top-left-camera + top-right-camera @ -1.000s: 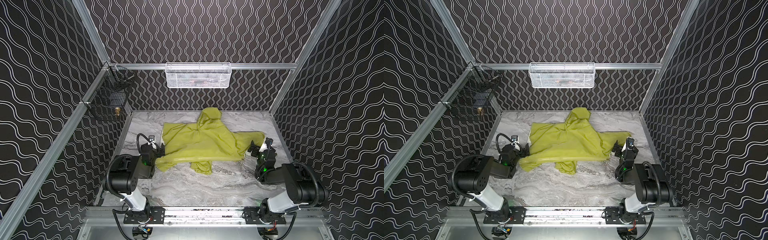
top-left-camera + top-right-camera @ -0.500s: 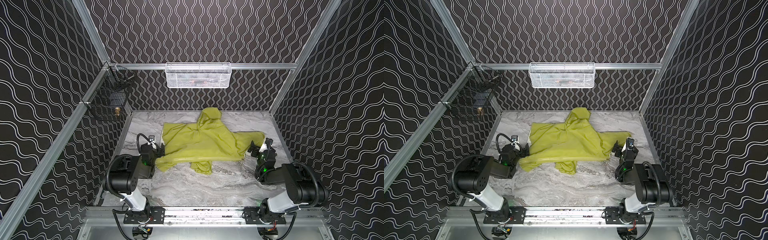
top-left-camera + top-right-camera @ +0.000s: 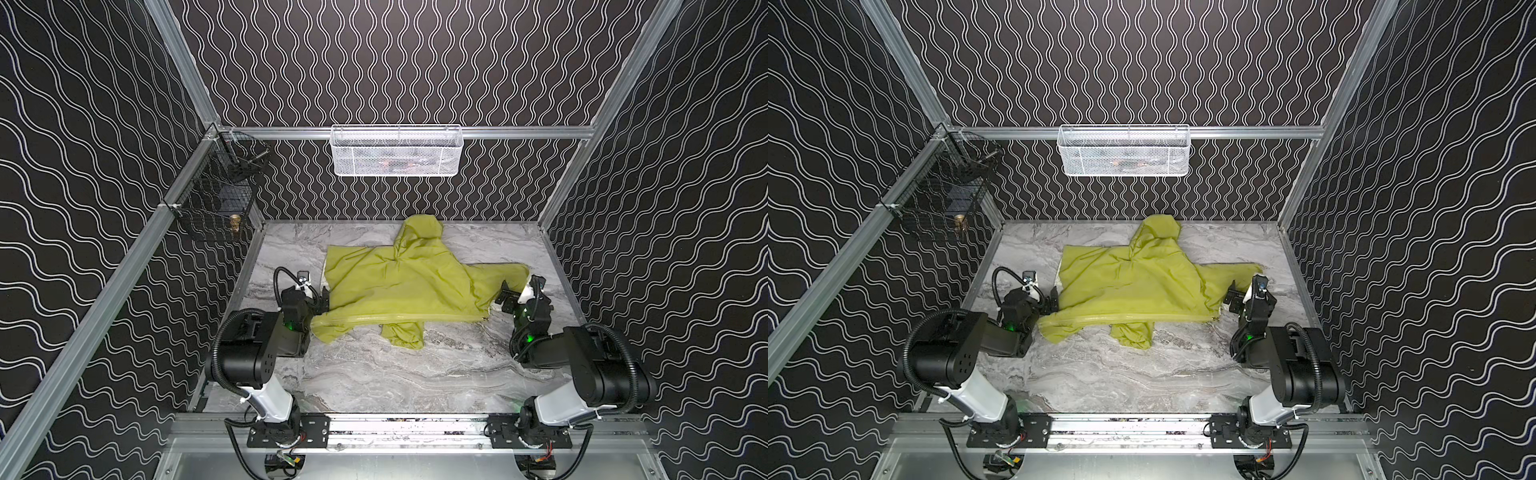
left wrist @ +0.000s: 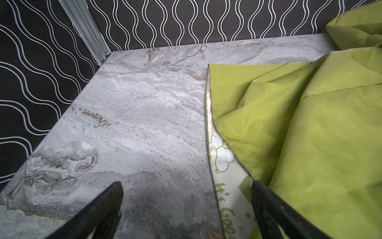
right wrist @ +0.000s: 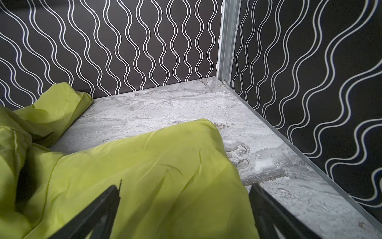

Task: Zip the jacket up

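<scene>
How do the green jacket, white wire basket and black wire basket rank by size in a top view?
1. Green jacket: clearly largest.
2. White wire basket and black wire basket: about alike; the black one is seen at an angle, so I leave them unranked.

1. The jacket point(image 3: 407, 282) shows mostly plain green cloth; whatever faces the table is hidden
2. Along the near fold, the zipper point(image 3: 374, 318) is too small to tell whether its teeth are joined
3. One sleeve point(image 3: 405, 336) disappears under that fold
4. In the left wrist view the lining point(image 4: 224, 165) shows as a narrow strip, and its lettering point(image 4: 227, 209) is cut off by cloth and frame edge
5. The left gripper point(image 4: 186, 184) and right gripper point(image 5: 184, 186) show only finger ends; the rest runs out of frame
6. The white mesh basket point(image 3: 397, 151) blurs its contents; the brass thing point(image 3: 235, 223) in the black wire basket point(image 3: 216, 199) is too small to name
</scene>
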`<action>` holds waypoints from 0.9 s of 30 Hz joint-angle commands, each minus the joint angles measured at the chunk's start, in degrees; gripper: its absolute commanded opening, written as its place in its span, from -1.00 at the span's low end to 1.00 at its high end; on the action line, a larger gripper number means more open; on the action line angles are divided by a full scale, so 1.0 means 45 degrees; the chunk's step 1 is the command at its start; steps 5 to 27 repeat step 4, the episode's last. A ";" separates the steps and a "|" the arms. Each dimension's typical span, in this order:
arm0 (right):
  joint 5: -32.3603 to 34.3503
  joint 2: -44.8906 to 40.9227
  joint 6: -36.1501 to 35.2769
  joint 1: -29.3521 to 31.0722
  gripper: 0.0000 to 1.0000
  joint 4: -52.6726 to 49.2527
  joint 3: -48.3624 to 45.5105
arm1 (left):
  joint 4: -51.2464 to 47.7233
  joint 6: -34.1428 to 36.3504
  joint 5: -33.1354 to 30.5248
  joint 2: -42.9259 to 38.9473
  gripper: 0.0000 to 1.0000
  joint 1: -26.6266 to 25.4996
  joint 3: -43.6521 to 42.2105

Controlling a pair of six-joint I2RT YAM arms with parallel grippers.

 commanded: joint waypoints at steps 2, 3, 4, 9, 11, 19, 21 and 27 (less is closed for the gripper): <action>-0.0113 -0.0045 0.0034 0.0001 0.98 0.0346 0.0003 | 0.0130 0.0151 -0.0108 0.0046 0.98 -0.0037 0.0117; -0.0086 -0.0079 0.0006 -0.0001 0.98 0.0401 -0.0024 | 0.0148 0.0188 -0.0160 0.0029 0.98 -0.0059 0.0100; -0.0087 -0.0095 -0.0004 0.0001 0.98 0.0513 -0.0133 | 0.0150 0.0221 -0.0164 0.0004 0.98 -0.0093 0.0087; -0.0087 -0.0095 -0.0004 0.0001 0.98 0.0513 -0.0133 | 0.0150 0.0221 -0.0164 0.0004 0.98 -0.0093 0.0087; -0.0087 -0.0095 -0.0004 0.0001 0.98 0.0513 -0.0133 | 0.0150 0.0221 -0.0164 0.0004 0.98 -0.0093 0.0087; -0.0087 -0.0095 -0.0004 0.0001 0.98 0.0513 -0.0133 | 0.0150 0.0221 -0.0164 0.0004 0.98 -0.0093 0.0087; -0.0087 -0.0095 -0.0004 0.0001 0.98 0.0513 -0.0133 | 0.0150 0.0221 -0.0164 0.0004 0.98 -0.0093 0.0087; -0.0087 -0.0095 -0.0004 0.0001 0.98 0.0513 -0.0133 | 0.0150 0.0221 -0.0164 0.0004 0.98 -0.0093 0.0087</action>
